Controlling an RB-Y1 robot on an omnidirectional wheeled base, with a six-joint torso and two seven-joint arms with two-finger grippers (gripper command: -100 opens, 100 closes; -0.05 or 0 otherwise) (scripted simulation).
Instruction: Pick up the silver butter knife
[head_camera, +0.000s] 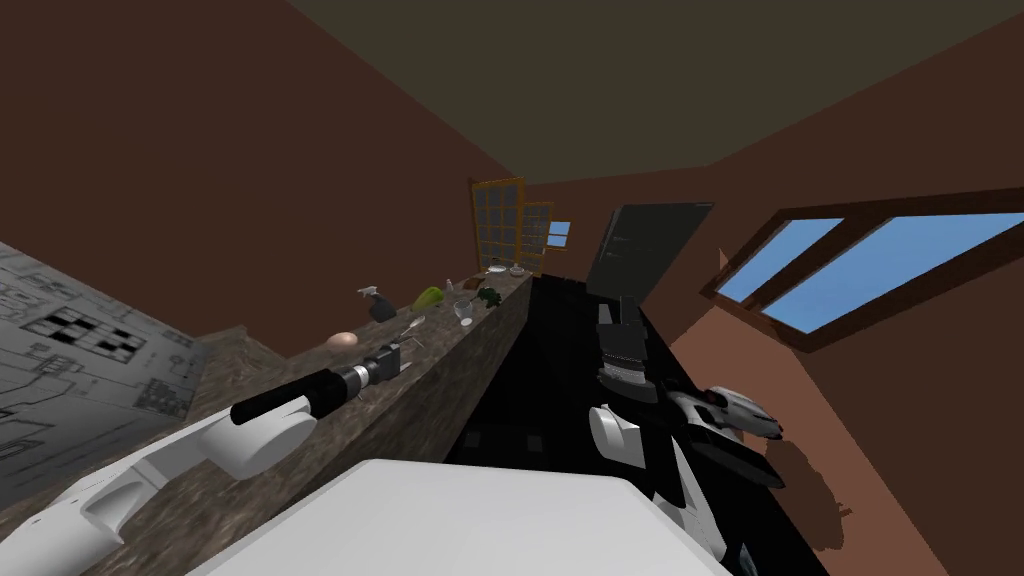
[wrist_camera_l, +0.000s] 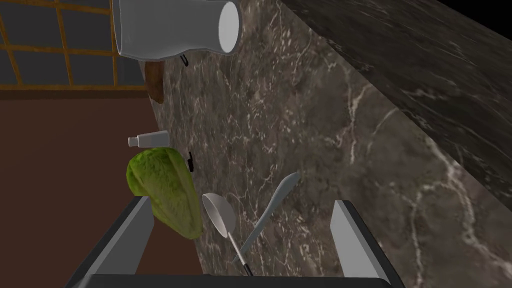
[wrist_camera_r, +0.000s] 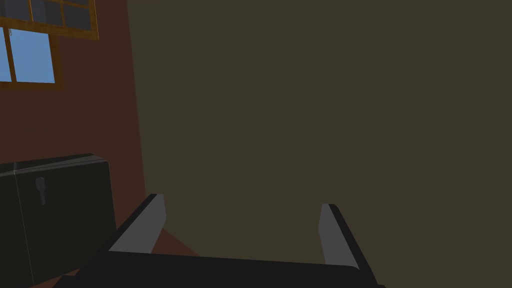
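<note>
A dark, veined marble tabletop (wrist_camera_l: 320, 120) runs along a brown wall. Left of centre in the head view, the left jaws hang wide open over it, holding nothing. The butter knife (wrist_camera_l: 267, 212) lies flat between them. A spoon (wrist_camera_l: 220, 212) seems to cross its handle, with a lettuce (wrist_camera_l: 165, 190) near. Closing askew could catch the spoon or skid the thin knife. The right jaws, right of centre, are open and empty.

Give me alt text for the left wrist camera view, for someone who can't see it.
The open left gripper hovers over a dark marble counter, with a grey butter knife and a spoon lying side by side between its fingers. A green lettuce lies beside the spoon, with a small white bottle beyond it.
</note>
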